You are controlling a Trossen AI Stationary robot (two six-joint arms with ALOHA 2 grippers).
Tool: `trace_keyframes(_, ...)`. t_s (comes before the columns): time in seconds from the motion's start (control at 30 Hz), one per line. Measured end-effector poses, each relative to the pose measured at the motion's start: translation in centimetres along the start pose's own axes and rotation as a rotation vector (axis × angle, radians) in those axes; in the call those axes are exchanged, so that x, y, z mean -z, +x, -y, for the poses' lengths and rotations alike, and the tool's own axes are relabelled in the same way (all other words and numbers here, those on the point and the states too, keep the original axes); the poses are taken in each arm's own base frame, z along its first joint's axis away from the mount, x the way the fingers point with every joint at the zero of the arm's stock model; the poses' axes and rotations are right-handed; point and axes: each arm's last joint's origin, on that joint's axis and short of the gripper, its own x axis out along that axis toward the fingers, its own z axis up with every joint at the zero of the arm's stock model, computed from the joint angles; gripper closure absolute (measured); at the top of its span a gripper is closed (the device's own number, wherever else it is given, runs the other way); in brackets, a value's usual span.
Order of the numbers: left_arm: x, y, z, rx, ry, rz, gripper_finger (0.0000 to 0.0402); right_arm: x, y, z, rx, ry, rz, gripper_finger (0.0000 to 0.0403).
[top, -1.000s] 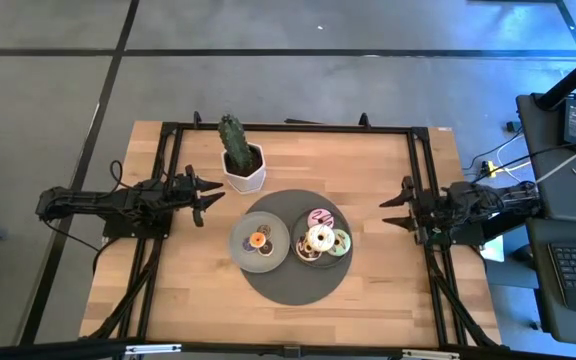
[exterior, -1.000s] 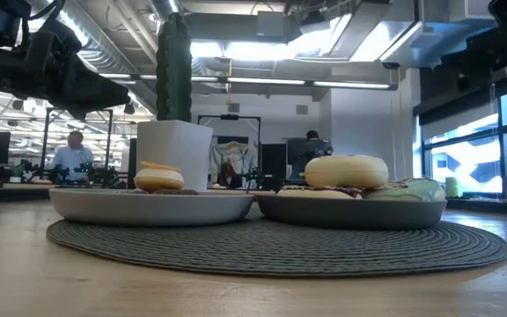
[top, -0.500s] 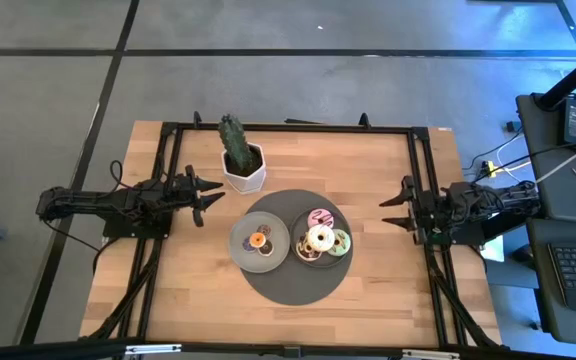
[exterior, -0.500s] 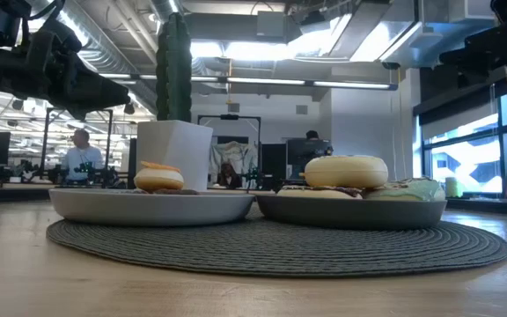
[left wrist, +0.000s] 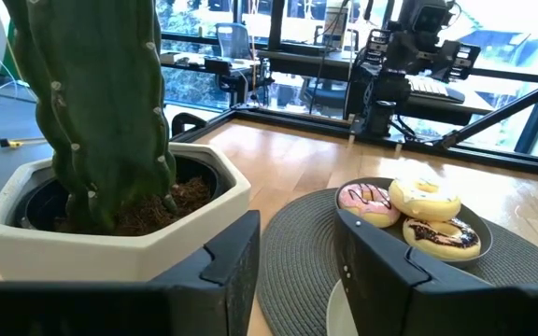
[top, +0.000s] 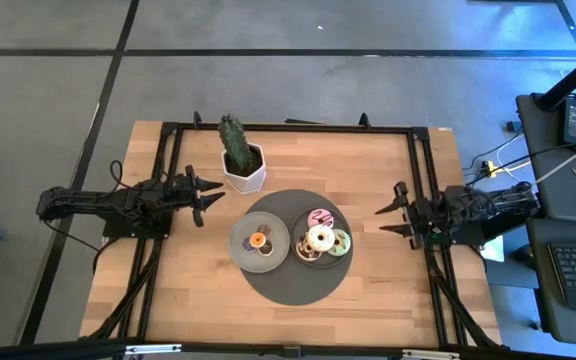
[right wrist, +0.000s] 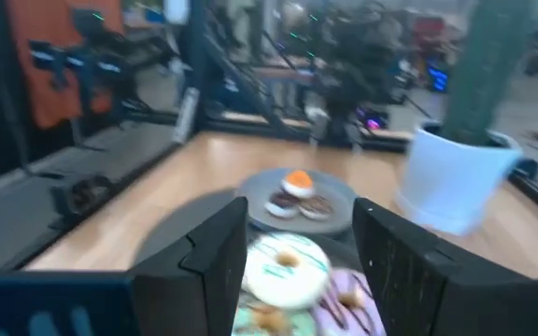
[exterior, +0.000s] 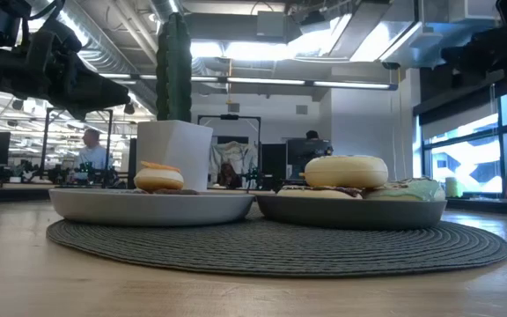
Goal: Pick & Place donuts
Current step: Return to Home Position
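Donuts [top: 320, 238] rest on two grey plates [top: 242, 252] atop a mat [top: 288, 287].

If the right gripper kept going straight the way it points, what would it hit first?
Probably the white donut on the darker plate, straight ahead of the right gripper. Its height is unclear, so it might pass above.

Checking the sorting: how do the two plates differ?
The light plate is pale grey, the dark plate charcoal. The light plate holds small donuts, the dark plate larger donuts, a white donut stacked on top. Both sit side by side on the round mat.
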Motion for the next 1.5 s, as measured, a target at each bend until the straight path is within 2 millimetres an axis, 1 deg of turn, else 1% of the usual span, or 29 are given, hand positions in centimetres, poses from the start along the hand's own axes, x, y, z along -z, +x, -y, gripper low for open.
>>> trace_keyframes(0.13, 0.0, 0.0, 0.0, 0.000, 0.000, 0.000, 0.0269, 0.8, 0.6, -0.3, -0.076, -0.001, 0.074, 0.0208)
trace_keyframes(0.3, 0.0, 0.0, 0.0, 0.000, 0.000, 0.000, 0.0266, 2.0, 1.1, -0.4, -0.074, 0.008, 0.132, 0.0208)
trace_keyframes(0.6, 0.0, 0.0, 0.0, 0.000, 0.000, 0.000, 0.0269, 2.6, 1.2, -0.5, -0.077, 0.007, 0.064, 0.0208)
trace_keyframes(1.5, 0.0, 0.0, 0.0, 0.000, 0.000, 0.000, 0.0267, 2.6, 1.2, -0.5, -0.077, 0.007, 0.066, 0.0208)
